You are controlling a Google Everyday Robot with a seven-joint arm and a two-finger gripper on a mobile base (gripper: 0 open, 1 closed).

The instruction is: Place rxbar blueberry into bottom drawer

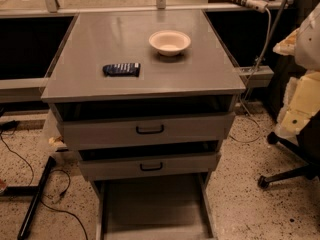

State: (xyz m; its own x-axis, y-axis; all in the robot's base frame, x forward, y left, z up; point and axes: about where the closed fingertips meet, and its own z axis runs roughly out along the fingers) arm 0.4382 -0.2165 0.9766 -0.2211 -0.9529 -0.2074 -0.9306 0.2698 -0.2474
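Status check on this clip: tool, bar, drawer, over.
Tool at right edge, beside cabinet, clear of bar. Bar flat on top, left of bowl. Bottom drawer open, nothing blocking.

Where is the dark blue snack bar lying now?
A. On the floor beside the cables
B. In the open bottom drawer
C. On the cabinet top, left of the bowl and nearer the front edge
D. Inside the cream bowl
C: the rxbar blueberry lies flat on the cabinet top, apart from the cream bowl. The bottom drawer holds nothing visible. The gripper is not in view.
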